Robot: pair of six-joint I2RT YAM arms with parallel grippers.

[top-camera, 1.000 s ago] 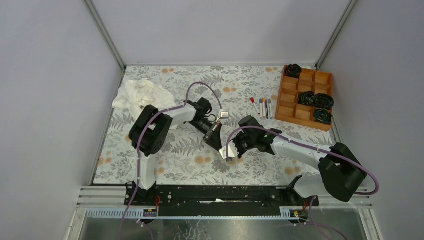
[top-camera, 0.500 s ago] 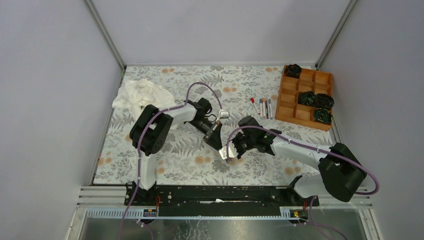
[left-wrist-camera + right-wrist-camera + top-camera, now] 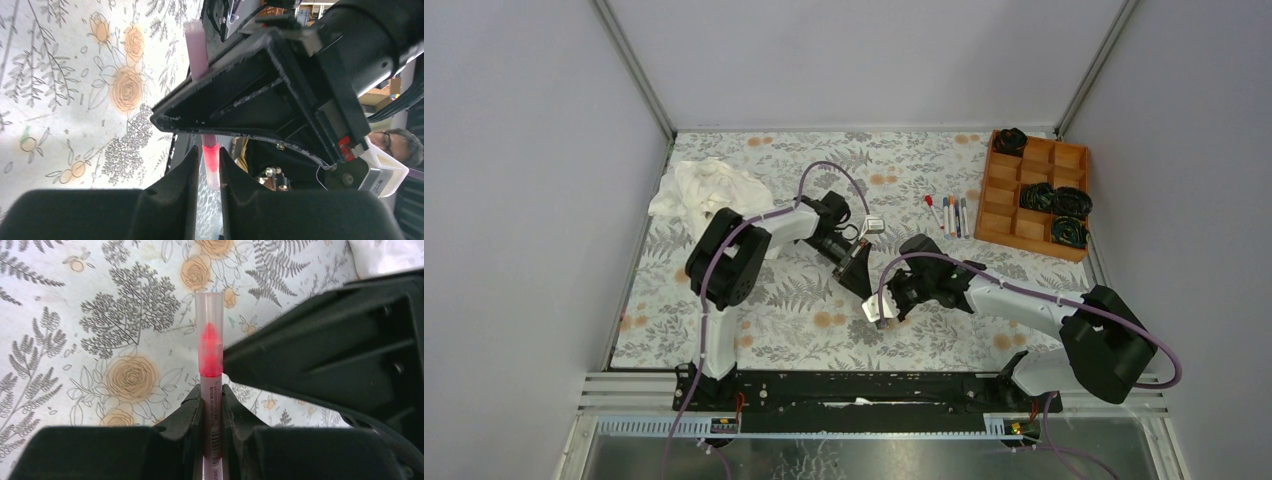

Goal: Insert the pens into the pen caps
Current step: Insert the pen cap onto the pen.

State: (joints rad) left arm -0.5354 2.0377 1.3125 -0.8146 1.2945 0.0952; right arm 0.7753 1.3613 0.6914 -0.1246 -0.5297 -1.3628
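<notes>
Grey walls enclose a bench (image 3: 774,325) covered with a floral print. At the centre of the top view, the two arms meet tip to tip above the surface.

Current state:
- The right gripper (image 3: 211,395) is closed on the barrel of the red pen (image 3: 212,435), which is held clear of the bench.
- A translucent cap (image 3: 209,307) sits over the pen's red tip. It appears fully or almost fully seated, but this cannot be confirmed.
- The left gripper (image 3: 210,155) has its fingertips beside the capped end. It is opening, not clamping the cap.

Progress: one pen is at the capping step, and that step looks close to complete. The remaining pens (image 3: 948,214) lie in a row at the upper right, just beside the wooden tray (image 3: 1002,195). They are too small in this view to tell whether they carry caps. No loose caps can be made out, so how much work is left cannot be judged.
</notes>
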